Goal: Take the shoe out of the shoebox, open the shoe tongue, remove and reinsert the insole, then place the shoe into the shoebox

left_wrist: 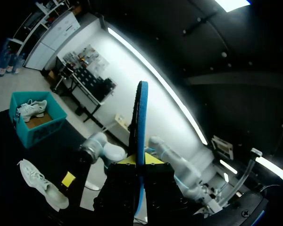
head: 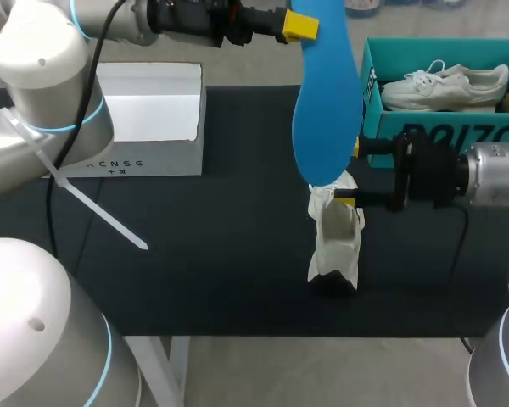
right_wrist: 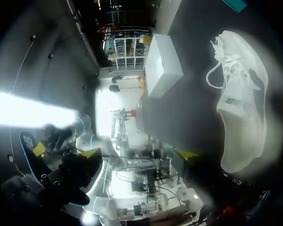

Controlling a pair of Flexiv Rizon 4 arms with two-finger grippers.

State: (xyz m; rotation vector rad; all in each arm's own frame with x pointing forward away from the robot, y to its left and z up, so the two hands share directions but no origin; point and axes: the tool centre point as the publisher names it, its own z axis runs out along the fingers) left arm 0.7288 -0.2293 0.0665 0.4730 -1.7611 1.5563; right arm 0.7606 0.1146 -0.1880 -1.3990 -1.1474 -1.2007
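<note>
My left gripper [head: 308,25] is raised at the back of the table, shut on the top end of a blue insole [head: 327,102] that hangs down from it. Seen edge-on in the left wrist view, the insole [left_wrist: 141,122] stands between the left gripper's [left_wrist: 140,162] fingers. A white shoe [head: 335,242] stands on the black table below the insole's lower end. My right gripper [head: 350,174] is open in the air, well above the table and the shoe. In the right wrist view the shoe [right_wrist: 240,103] lies off to one side of the open right gripper [right_wrist: 139,154].
A teal shoebox [head: 382,119] at the back right holds a second white shoe [head: 445,85]. A white box [head: 148,119] sits at the back left.
</note>
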